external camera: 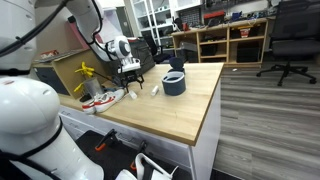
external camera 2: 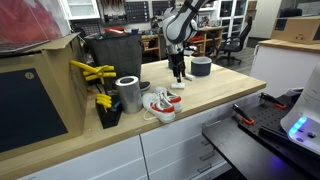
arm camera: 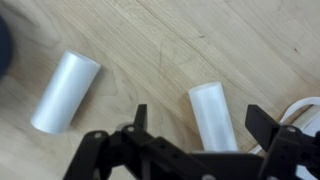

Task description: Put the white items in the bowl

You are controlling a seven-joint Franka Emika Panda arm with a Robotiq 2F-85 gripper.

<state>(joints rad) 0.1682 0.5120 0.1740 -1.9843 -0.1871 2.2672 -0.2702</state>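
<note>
Two white items lie on the wooden table in the wrist view: one (arm camera: 65,90) at the left, the other (arm camera: 215,118) between my fingers. My gripper (arm camera: 200,118) is open and straddles that right piece without closing on it. In both exterior views the gripper (external camera: 131,82) (external camera 2: 179,74) hangs low over the table, between the shoe and the bowl. The dark blue-grey bowl (external camera: 174,83) (external camera 2: 201,67) stands a short way beyond it. One white piece (external camera: 155,89) shows between gripper and bowl. A dark edge at the wrist view's upper left (arm camera: 3,45) may be the bowl.
A red-and-white shoe (external camera: 100,99) (external camera 2: 160,104) lies near the gripper. A grey metal cup (external camera 2: 127,93), yellow tools (external camera 2: 95,72) and a black box (external camera 2: 110,50) stand behind it. The table edge (external camera: 205,120) drops to the floor; office chairs and shelves stand beyond.
</note>
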